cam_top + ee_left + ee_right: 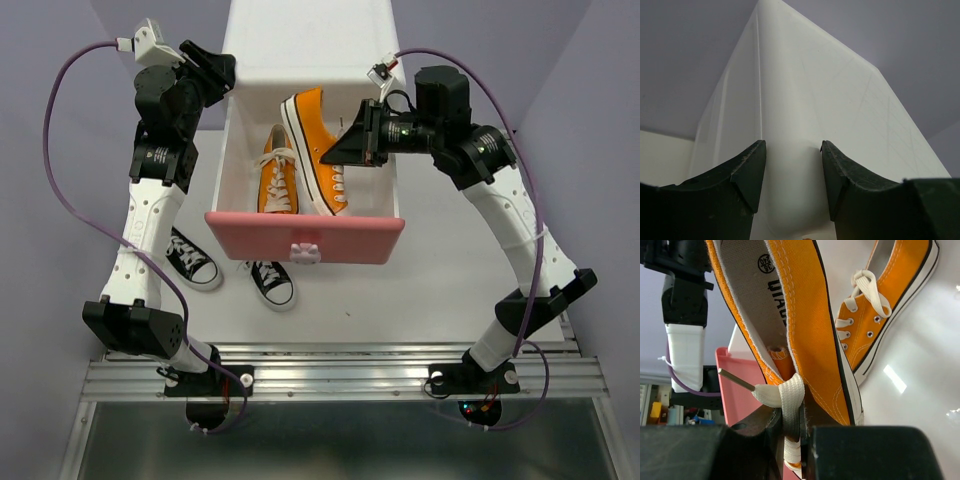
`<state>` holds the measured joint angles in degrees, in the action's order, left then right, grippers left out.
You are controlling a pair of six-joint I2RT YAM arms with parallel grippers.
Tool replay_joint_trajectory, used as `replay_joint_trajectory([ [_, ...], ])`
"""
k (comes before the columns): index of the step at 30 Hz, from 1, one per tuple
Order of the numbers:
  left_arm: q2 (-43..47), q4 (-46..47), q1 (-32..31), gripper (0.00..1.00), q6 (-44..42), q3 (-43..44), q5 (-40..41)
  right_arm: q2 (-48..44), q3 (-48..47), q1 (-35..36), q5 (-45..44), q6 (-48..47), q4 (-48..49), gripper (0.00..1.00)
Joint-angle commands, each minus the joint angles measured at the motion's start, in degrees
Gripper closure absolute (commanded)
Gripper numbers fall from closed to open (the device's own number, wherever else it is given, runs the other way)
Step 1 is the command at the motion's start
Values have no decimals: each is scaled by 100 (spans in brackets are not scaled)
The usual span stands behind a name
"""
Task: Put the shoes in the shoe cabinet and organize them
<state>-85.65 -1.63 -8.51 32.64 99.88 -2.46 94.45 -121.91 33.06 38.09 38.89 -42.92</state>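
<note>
Orange sneaker [318, 150] pinched in bent right hand [352, 150] over drawer [305, 238]; left hand [792, 170] spread astride cabinet [305, 40] corner.

Orange sneaker [805, 325] pinched in right gripper [795, 427] — its mate [880, 310] beside

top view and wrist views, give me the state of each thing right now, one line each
top drawer: pulled open
orange shoe: flat in the drawer
second orange shoe: tipped on its side, held over the drawer
black shoes: on the table, outside
right gripper: shut on the second orange shoe
left gripper: open, at the cabinet corner
</note>
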Motion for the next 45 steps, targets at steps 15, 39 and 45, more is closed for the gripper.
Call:
replay_joint_trajectory([
  [15, -567, -1885, -45, 43, -338, -443, -211, 345, -746, 219, -688, -620, -674, 99],
  [39, -594, -1911, -45, 43, -311, -451, -79, 943, -2090, 1212, -4326, -339, -1657, 100],
  [45, -576, -1911, -45, 43, -302, -469, -44, 855, -2074, 1326, -5047, -93, -1693, 99],
])
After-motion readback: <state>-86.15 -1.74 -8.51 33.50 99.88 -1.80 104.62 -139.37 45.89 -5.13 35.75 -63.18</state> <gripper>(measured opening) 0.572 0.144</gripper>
